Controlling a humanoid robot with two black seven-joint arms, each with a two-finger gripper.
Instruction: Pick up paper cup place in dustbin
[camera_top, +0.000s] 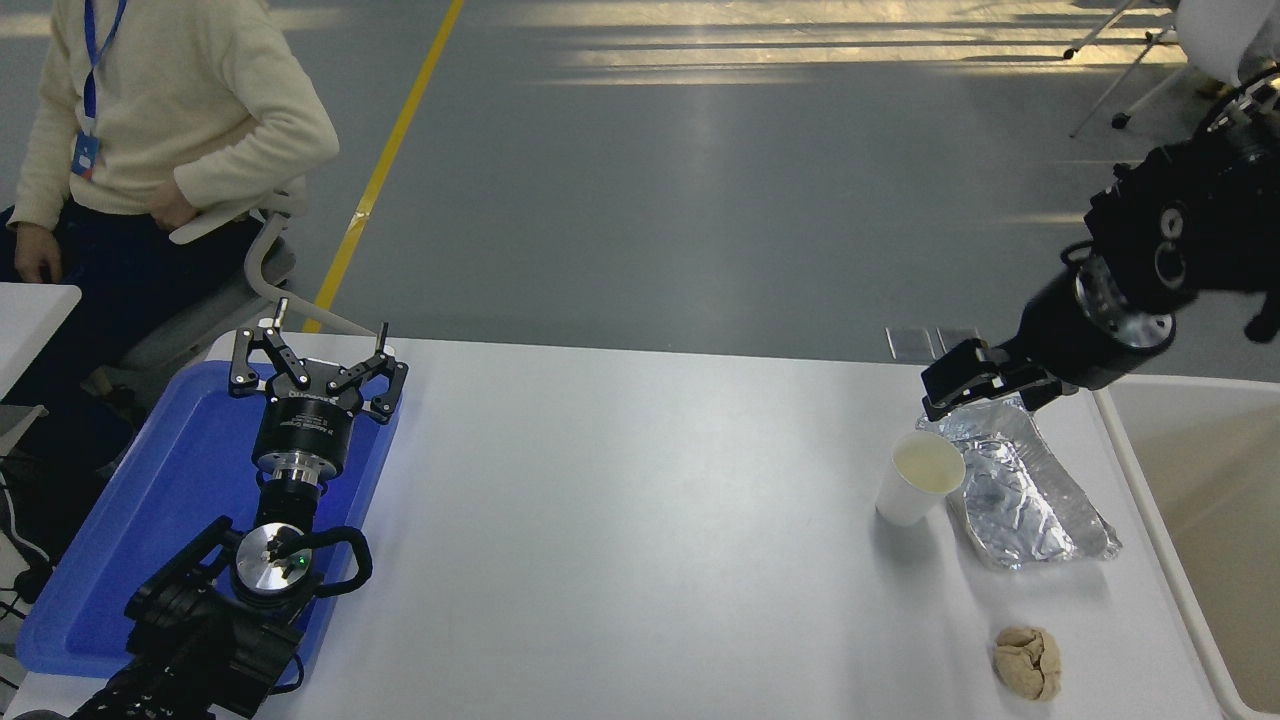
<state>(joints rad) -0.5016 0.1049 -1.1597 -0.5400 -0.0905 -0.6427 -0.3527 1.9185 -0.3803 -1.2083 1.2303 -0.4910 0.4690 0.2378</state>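
The paper cup (912, 490) stands upright on the white table (620, 520) at the right, its cream inside showing, with nothing touching it. My right gripper (982, 403) hangs open and empty just behind and above the cup, over the far end of the foil tray. The dustbin (1150, 520), beige with a pale rim, sits against the table's right edge, partly cut off by the picture. My left gripper (330, 325) is parked open over the blue tray at the lower left.
A crumpled silver foil tray (1035, 495) lies right beside the cup. A tan paper ball (1027, 662) sits near the front right. The flat blue tray (140, 520) lies at the left edge. A person (150, 110) sits in a chair beyond the far left corner.
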